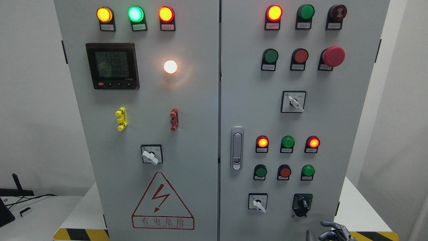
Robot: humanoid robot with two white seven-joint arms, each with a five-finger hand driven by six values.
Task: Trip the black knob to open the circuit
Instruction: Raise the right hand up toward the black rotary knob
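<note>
The black knob [302,203] sits on a black square plate at the lower right of the grey cabinet's right door [294,113], its pointer roughly upright. Just the top of my right hand [332,231] shows at the bottom edge, below and slightly right of the knob, clear of it. Its dark metal fingers [326,224] are loosely curled and hold nothing. My left hand is out of view.
White selector switches [257,202], [293,102], [151,154] dot the doors, along with lit indicator lamps, push buttons and a red emergency stop [333,56]. A door latch [237,148] is near the centre seam. Yellow-black hazard tape [80,234] edges the base.
</note>
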